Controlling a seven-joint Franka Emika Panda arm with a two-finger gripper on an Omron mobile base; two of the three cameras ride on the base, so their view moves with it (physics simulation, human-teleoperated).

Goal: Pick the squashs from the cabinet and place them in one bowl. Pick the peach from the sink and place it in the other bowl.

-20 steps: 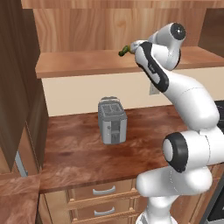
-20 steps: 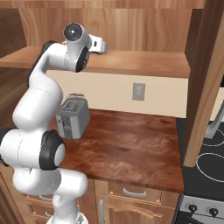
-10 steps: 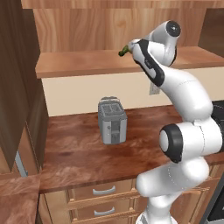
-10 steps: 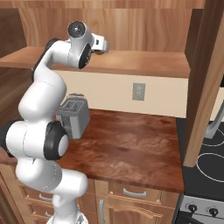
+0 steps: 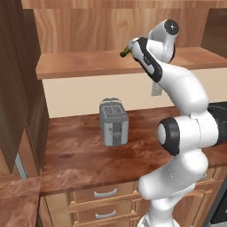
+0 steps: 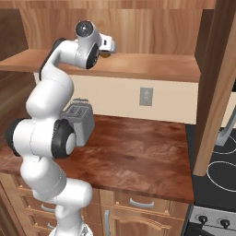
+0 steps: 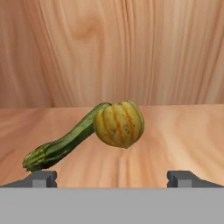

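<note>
So the gripper (image 7: 112,177) is up inside the cabinet (image 5: 111,26), jaws spread wide with nothing between them, hovering just above the plank shelf (image 7: 175,131) and pointed at the grained back panel (image 7: 131,48). Straight ahead of it, pretty much centred between the two fingertips (image 7: 41,178), sits the yellow squash (image 7: 119,124), round and ribbed with orange stripes, not touched by either finger. The green squash (image 7: 65,144) lies on the shelf tucked behind it, running from behind the yellow one down toward the fingertip on the left of the hand view, stem end closest to that tip but still apart from it. From the left base view you can spot the green one's tip (image 5: 125,52) poking out beside the wrist, and in the right base view a bit of the yellow one (image 6: 106,54) peeks out just past the hand. Well below the gripper there's a toaster (image 5: 113,121) standing on the reddish-brown surface (image 5: 84,155), with a wall outlet (image 6: 146,96) on the backsplash under the shelf. Off to the far side in the right base view is a wooden cabinet door (image 6: 216,83) hanging open and a black stovetop (image 6: 216,179).
</note>
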